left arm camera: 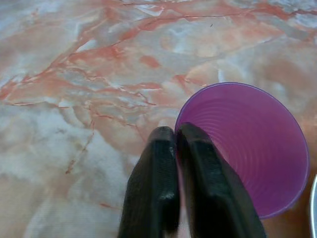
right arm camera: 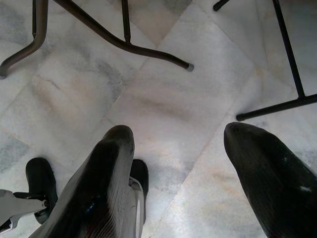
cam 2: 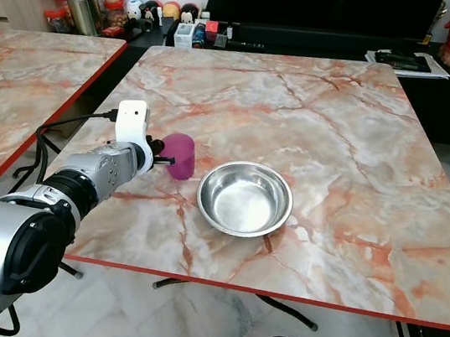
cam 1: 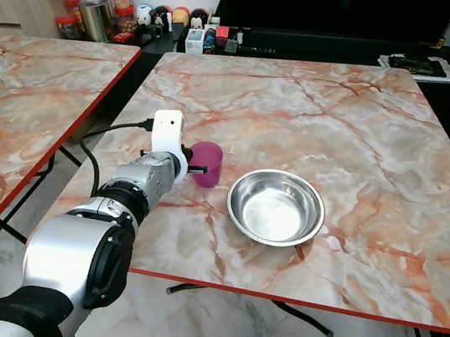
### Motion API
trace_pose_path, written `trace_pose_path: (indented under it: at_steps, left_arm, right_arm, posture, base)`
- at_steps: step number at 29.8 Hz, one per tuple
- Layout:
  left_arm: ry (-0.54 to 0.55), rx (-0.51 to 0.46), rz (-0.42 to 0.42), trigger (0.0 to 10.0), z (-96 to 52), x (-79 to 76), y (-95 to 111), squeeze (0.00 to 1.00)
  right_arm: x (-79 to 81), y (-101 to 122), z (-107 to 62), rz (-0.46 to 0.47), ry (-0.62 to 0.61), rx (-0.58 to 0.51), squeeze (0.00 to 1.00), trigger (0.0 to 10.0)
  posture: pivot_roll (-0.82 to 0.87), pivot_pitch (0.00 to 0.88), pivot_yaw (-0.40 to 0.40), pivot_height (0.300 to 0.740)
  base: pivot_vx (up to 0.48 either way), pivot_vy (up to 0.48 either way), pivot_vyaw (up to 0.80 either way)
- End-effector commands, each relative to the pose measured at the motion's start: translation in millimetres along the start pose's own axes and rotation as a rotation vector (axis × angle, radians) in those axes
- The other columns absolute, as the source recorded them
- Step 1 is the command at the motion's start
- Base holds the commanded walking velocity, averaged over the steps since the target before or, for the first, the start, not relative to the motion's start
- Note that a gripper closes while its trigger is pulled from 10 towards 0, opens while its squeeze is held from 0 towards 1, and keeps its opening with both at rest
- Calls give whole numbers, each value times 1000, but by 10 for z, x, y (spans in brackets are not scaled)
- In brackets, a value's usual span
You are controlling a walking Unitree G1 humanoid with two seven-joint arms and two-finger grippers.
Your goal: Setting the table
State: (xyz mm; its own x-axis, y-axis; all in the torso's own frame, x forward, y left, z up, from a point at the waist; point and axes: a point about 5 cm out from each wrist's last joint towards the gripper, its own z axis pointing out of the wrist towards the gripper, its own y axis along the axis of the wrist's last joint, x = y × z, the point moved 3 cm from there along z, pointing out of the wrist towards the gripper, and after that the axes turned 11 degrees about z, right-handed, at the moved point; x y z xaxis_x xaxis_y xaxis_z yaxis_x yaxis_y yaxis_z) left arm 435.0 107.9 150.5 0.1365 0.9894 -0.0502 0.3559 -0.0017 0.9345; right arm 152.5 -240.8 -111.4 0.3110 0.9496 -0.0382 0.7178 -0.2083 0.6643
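A purple plastic cup [cam 1: 207, 164] stands upright on the marble table [cam 1: 366, 130], just left of a shiny steel bowl [cam 1: 276, 207]. My left gripper [cam 1: 192, 165] reaches in from the left and is shut beside the cup's near rim. In the left wrist view the two black fingers [left arm camera: 163, 188] are closed together beside the rim of the purple cup [left arm camera: 247, 148]. The cup looks empty. My right gripper [right arm camera: 178, 144] hangs idle below the table, open over the tiled floor.
A second marble table [cam 1: 24, 96] stands to the left across a narrow gap. Jars, cans and small items [cam 1: 105, 6] line the back shelf under a dark screen [cam 1: 334, 7]. Table legs [right arm camera: 124, 44] cross the floor near the right arm.
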Motion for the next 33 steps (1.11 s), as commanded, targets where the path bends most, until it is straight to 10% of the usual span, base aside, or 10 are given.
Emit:
trace_pose_path:
  at_steps: [1, 14, 15, 25, 33]
  left_arm:
    - [0, 25, -10, 10000, 0, 7, -38, 1000]
    - [20, -4, -1, 10000, -4, 38, 51, 1000]
    - [31, -31, 2, 10000, -9, 59, 122, 0]
    - [39, -252, -69, 10000, -110, 171, 710, 0]
    - [283, -530, 45, 10000, -436, 829, 866, 0]
  right_arm:
    - [29, -41, -9, 12, 5, 12, 0, 10000]
    - [36, -62, -11, 14, 6, 25, 0, 10000]
    - [39, -62, -10, 14, 7, 26, 0, 10000]
    - [81, -45, 4, 8, 17, 32, 0, 10000]
    - [186, 35, 44, -2, 49, 28, 0, 10000]
  posture:
    - [-72, 7, 122, 740]
    - [-69, 1, 118, 740]
    - [-69, 0, 116, 740]
    - [-60, 0, 101, 740]
    - [-50, 0, 72, 740]
  base:
    - [0, 0, 0]
    - [0, 0, 0]
    - [0, 0, 0]
    - [0, 0, 0]
    - [0, 0, 0]
